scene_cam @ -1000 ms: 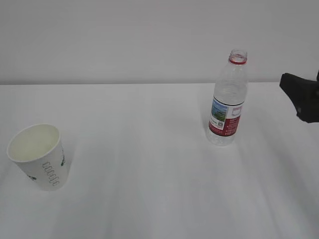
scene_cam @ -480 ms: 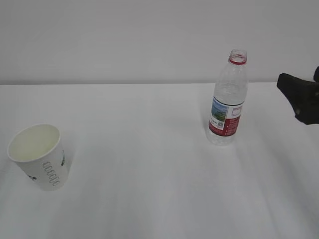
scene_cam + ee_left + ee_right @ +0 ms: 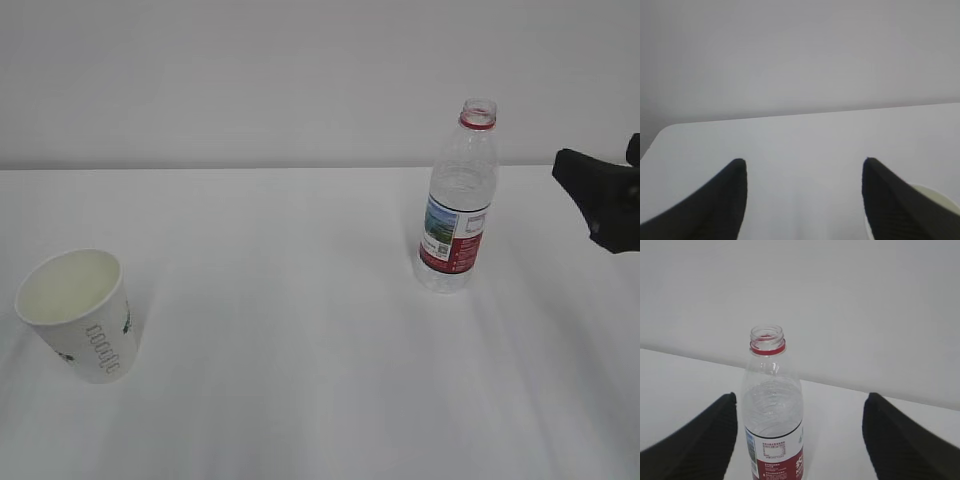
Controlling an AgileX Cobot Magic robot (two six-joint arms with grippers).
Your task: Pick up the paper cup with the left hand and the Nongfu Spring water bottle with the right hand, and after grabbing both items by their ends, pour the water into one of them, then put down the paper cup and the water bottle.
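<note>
— Jaws first, please: how do they stand?

— Both pairs are wide apart and hold nothing. The left hand (image 3: 804, 172) shows two dark ribbed fingers (image 3: 725, 200) with bare white table (image 3: 805, 135) between them. The rim of the paper cup (image 3: 935, 192) is only just visible behind its right finger, low in the corner; whether they touch, I cannot tell.

— And the right hand?

— The right hand (image 3: 800, 407) has its fingers spread too. The Nongfu Spring water bottle (image 3: 772, 410) stands upright between them, closer to the left finger, with a gap on each side.

— What are the things like?

— The bottle (image 3: 458, 200) is clear thin plastic with a ridged shoulder, a red neck ring, no cap, and a red-and-white label with a small landscape. The cup (image 3: 80, 315) is white paper, tapered, open at the top, with grey lettering on its side. Its inside looks pale and slightly yellowish; I cannot say whether there is liquid.

— Where are the arms?

— In the exterior view only a black part of the right hand (image 3: 603, 200) enters at the right edge, at the height of the bottle's upper body, apart from it. The left arm is outside that view. The cup stands at the left front, well apart from the bottle.
</note>
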